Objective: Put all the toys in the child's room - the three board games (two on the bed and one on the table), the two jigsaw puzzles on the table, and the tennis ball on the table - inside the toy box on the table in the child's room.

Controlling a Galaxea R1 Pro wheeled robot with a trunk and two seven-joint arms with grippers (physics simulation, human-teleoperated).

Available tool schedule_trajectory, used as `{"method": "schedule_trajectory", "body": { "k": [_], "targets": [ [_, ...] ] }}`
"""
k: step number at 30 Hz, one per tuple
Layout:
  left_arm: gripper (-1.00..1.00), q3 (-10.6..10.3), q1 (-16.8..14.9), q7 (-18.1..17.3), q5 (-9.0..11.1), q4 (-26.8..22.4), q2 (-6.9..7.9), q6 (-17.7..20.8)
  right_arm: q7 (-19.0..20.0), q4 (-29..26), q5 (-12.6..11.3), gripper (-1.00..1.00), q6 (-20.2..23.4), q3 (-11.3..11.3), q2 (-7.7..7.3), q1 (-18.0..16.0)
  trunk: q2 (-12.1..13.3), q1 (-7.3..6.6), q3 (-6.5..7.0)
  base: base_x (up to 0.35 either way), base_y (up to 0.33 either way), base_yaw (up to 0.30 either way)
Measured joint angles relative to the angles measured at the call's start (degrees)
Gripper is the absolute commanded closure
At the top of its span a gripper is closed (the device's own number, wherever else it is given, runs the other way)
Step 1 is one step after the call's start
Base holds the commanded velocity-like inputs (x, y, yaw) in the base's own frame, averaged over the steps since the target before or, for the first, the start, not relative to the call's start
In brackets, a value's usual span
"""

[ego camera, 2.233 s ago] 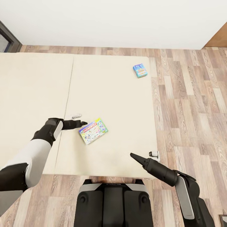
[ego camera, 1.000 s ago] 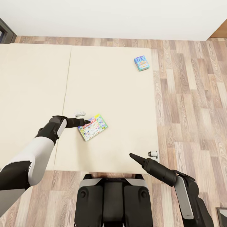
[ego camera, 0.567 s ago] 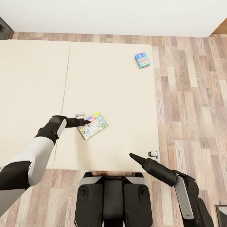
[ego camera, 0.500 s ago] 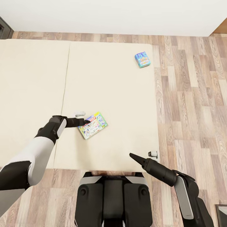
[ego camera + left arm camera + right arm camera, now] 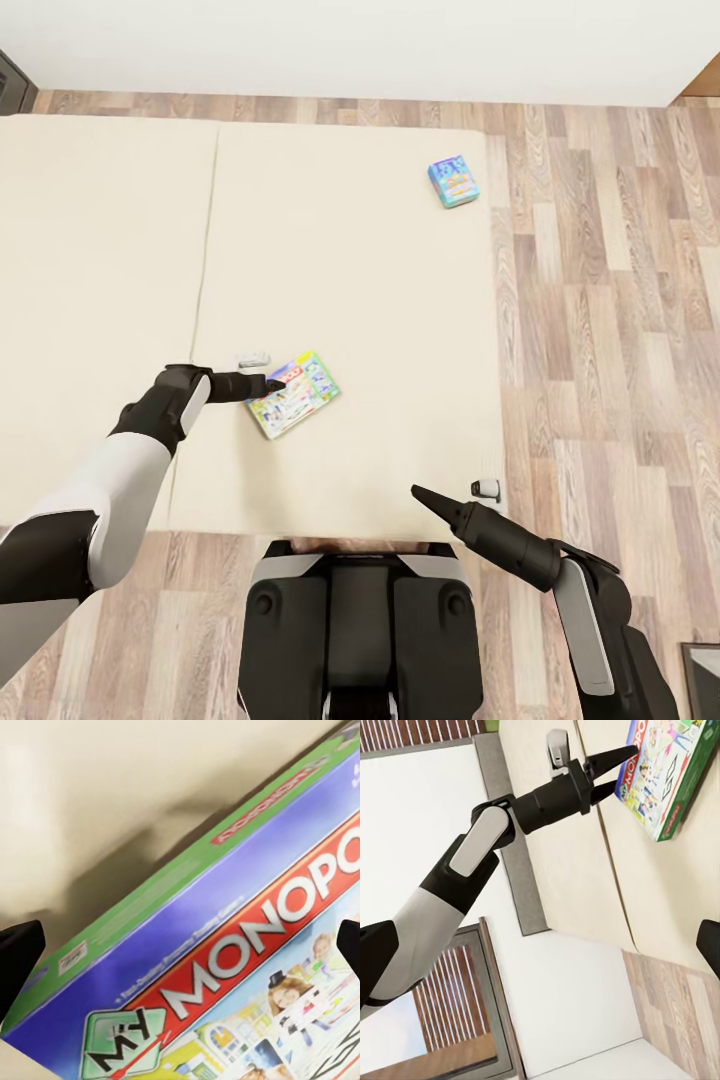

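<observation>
The cream bed (image 5: 350, 300) spreads across the head view, with wood plank floor (image 5: 610, 330) to its right and along its far edge below a white wall. A flat MONOPOLY board game (image 5: 293, 393) with a green edge lies on the mattress, nearer the near side and left of the middle. The left gripper (image 5: 272, 383) reaches in from the left and is at the box's left end; in the left wrist view the lid's red logo band and green side (image 5: 225, 967) lie close before the camera, with a dark fingertip (image 5: 16, 956) at each side of the picture, so the fingers stand spread and grip nothing. The right wrist view shows the same gripper (image 5: 619, 772) with its two points parted at the corner of the box (image 5: 667, 780). A second, smaller blue board game (image 5: 453, 181) lies well apart, near the bed's far right corner. The right gripper (image 5: 420, 494) hangs over the bed's near right corner, away from both boxes; whether its fingers are parted or together cannot be told. A small grey fitting (image 5: 486, 489) sits at that corner.
</observation>
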Motion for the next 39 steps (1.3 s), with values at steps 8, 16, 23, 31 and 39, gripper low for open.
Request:
{"method": "schedule_trajectory", "body": {
  "k": [8,16,23,31,39],
  "targets": [
    [-1.0,0.0,0.0,-0.1,-0.6,-0.2,0.31,-0.5,0.0,0.2,0.0,-1.0,-3.4,0.0,-0.02,0.0,0.0,0.01,-0.02,0.0,-0.117,0.0],
    [-1.0,-0.9,1.1,1.4,-1.6,-2.3,-1.28,-0.4,-0.1,0.4,0.3,-1.0,-4.9,-0.2,0.53,-0.1,0.0,0.02,-0.02,0.0,-0.004,0.0],
    [-1.0,-1.1,2.3,2.5,-0.6,-3.4,-0.93,0.2,-1.3,0.4,0.2,-1.0,-4.9,0.0,0.34,-0.1,0.0,0.03,-0.02,0.0,0.0,0.0],
    [-1.0,-1.1,2.5,2.4,0.5,-3.7,-0.53,1.4,-3.7,0.4,0.1,-1.0,-4.9,0.2,0.35,-0.1,0.0,0.03,-0.02,0.0,-0.004,0.0],
    [-1.0,-1.2,2.5,2.8,-2.7,-4.3,-0.47,2.4,-3.7,0.3,0.1,-1.0,-4.9,0.2,0.44,-0.1,0.0,0.04,-0.01,0.0,-0.185,0.0]
  ]
}}
